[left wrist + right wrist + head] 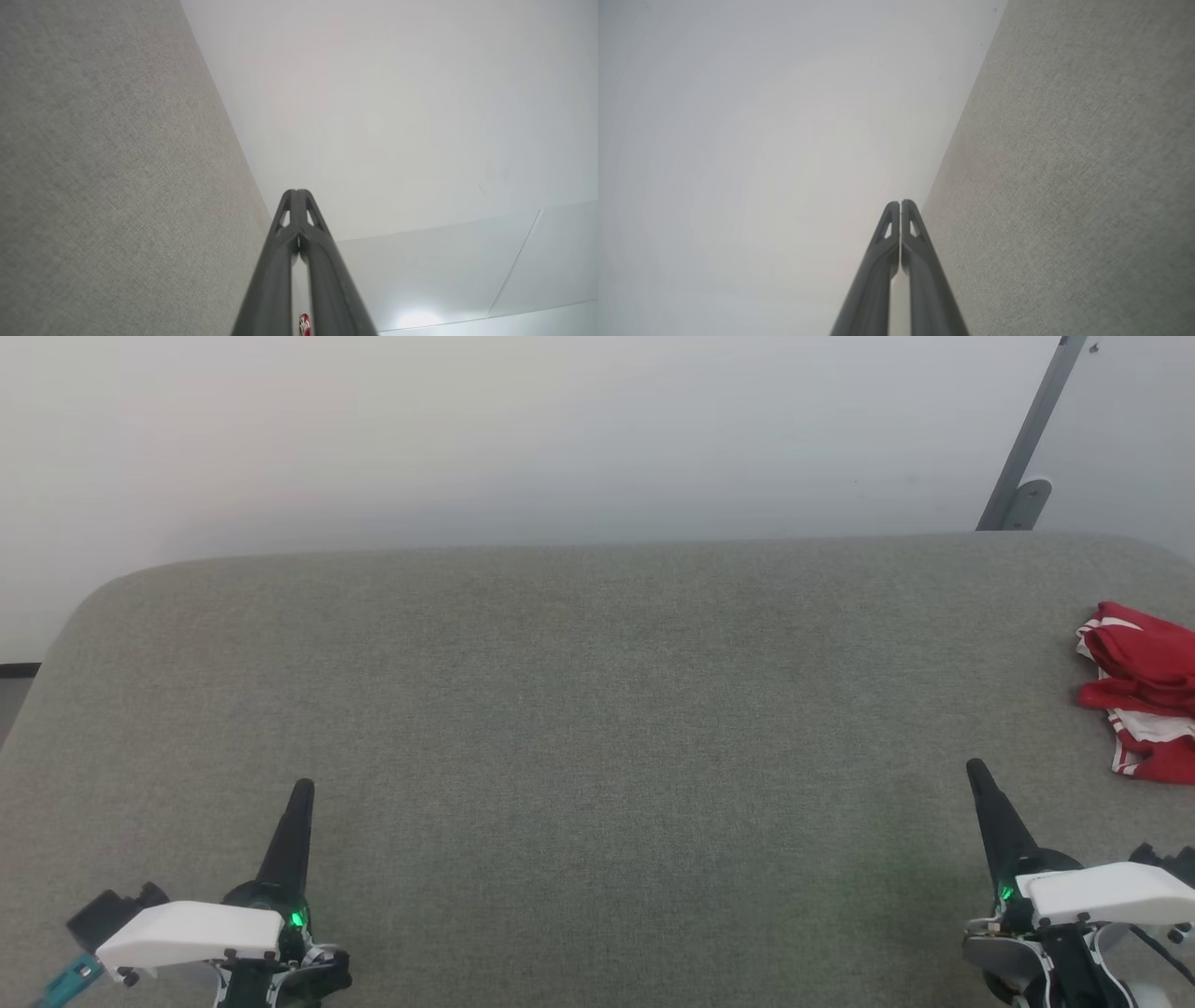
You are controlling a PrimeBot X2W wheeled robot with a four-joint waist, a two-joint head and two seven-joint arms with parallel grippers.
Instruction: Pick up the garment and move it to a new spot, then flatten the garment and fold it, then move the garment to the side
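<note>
Garment (1144, 691) lies bunched at the right edge of the bench (597, 709), partly cut off by the frame and well apart from both grippers. Left gripper (302, 793) and right gripper (977, 771) hover near the front, jaws clenched on nothing. The heap fits either a shirt awaiting pickup or one set aside. Any grasp is best made on a raised fold. No logo or writing is legible.
</note>
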